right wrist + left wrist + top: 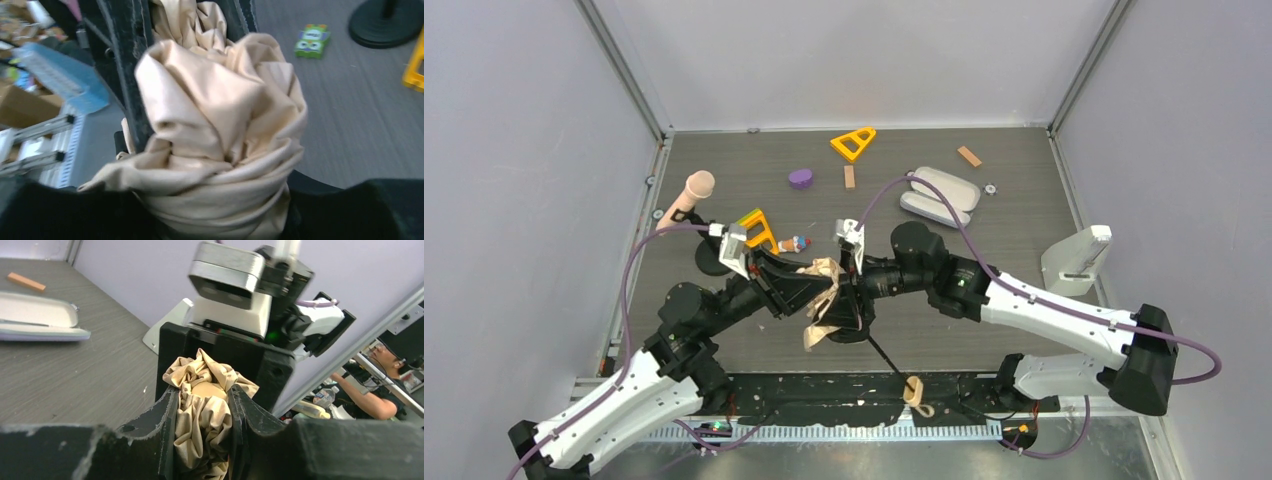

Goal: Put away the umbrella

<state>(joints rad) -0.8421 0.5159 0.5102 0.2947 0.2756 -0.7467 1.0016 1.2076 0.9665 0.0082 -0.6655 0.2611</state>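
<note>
two robot arms meet over the middle of the dark grey wood-grain bench [1014, 215], both holding the folding umbrella of pale beige-peach cloth [824, 297]. the left claw [203, 390] presses its black fingers [169, 415] against either side of the crumpled canopy. the right claw [848, 292] faces it from the other side with the same bundle of cloth wedged between its jaws. the opposed grip looks meant to bunch the loose cloth tightly round the ribs so that the umbrella can be packed down, with neither arm letting the folds spring open. the thin black shaft [886, 355] runs out from under the canopy toward the near edge, where the small tan handle with its wrist loop [915, 391] lies over the black strip between the arm bases. the canopy itself hangs above the bench, not resting flat on it. the open lavender-grey oblong case [939, 195] sits well apart at the far right, and may be where the umbrella belongs. a small green block toy [311, 40] carries a printed face, but its lettering is too blurred to read. no brand or label shows on the umbrella.
</note>
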